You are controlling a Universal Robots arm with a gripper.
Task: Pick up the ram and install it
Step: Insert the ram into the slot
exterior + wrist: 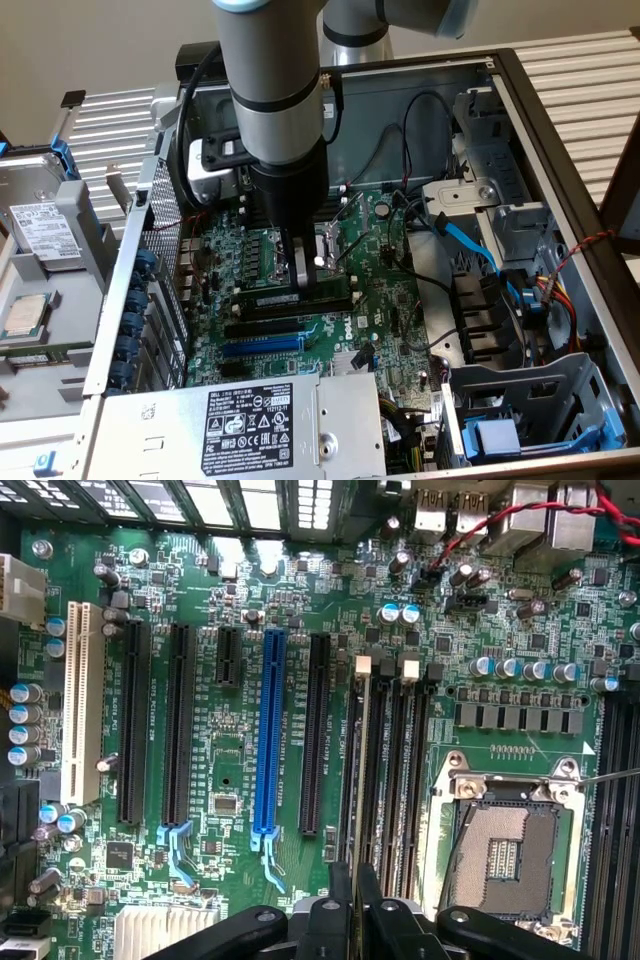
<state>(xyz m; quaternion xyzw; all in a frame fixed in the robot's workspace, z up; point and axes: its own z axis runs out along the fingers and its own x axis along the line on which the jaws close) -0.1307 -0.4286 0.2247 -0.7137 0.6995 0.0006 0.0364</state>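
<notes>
Green motherboard [390,300] lies inside the open metal computer case [560,160]; end effector [300,270] above its black memory slots [395,780], beside the CPU socket [505,855].

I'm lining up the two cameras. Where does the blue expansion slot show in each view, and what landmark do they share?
Exterior view: the blue expansion slot lies on the lower part of the motherboard, between black slots.
Wrist view: the blue expansion slot runs between black slots, near the middle of the board.
Shared landmark: the CPU socket, on the far side of the memory slots from the blue one.
</notes>
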